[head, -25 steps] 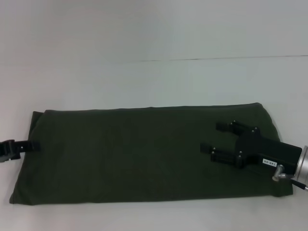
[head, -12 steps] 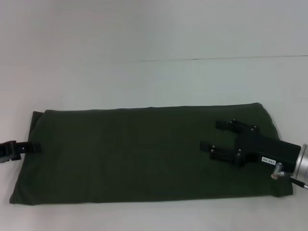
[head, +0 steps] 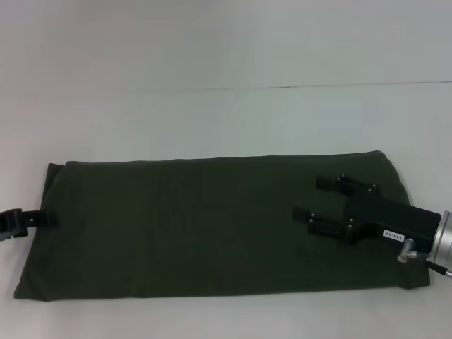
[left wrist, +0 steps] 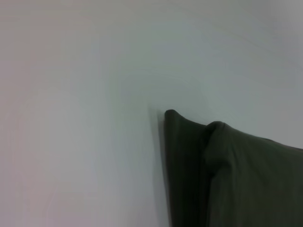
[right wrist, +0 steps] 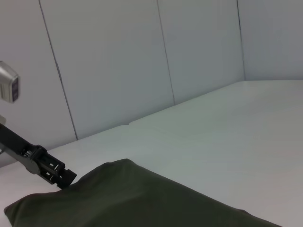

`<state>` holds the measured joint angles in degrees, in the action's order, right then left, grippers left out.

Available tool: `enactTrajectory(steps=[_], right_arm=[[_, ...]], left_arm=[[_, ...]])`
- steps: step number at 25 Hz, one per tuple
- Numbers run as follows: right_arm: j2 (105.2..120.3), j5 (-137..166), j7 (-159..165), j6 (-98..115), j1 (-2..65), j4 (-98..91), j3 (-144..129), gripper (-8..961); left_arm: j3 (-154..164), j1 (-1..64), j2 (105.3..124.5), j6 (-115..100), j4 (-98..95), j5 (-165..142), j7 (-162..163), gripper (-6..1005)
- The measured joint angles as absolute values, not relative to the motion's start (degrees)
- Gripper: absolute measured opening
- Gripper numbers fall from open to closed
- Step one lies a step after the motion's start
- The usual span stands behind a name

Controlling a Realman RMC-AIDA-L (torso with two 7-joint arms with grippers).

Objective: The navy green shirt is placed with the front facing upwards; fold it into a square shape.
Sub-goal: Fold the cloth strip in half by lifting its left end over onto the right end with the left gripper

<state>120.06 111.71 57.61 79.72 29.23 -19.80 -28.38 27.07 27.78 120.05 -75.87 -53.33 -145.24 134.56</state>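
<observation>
Your left gripper [head: 32, 221] sits at the navy green shirt's [head: 205, 226] left edge, its opening impossible to tell. The shirt lies flat as a long folded band on the white table [head: 226, 120], bare surface beyond its far edge. Your right gripper [head: 311, 203] hovers over its right end, fingers spread wide, holding nothing.

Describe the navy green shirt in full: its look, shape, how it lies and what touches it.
The navy green shirt is dark olive, matte woven-looking cloth, already folded into a long flat band lying across the white table. Only plain fabric shows; no lettering or label is visible. Its corners are rounded, and the left wrist view shows layered folds at its end. The left gripper is at its left edge, fingertips meeting the cloth. The right gripper is over its right part, fingers spread; whether it touches cannot be told.
</observation>
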Motion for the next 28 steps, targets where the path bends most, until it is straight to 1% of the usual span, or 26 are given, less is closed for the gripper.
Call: enactTrajectory(steps=[16, 28], right_arm=[[120.06, 111.7, 57.7, 79.7, 29.3, -19.6, -28.4, 886], [120.06, 111.7, 57.7, 79.6, 29.3, -19.5, -28.4, 886]], left_arm=[[28.5, 27.9, 120.14, -75.0, -52.0, -145.1, 134.4, 762], [29.9, 29.5, 120.16, -76.2, -50.3, -144.9, 134.6, 760]])
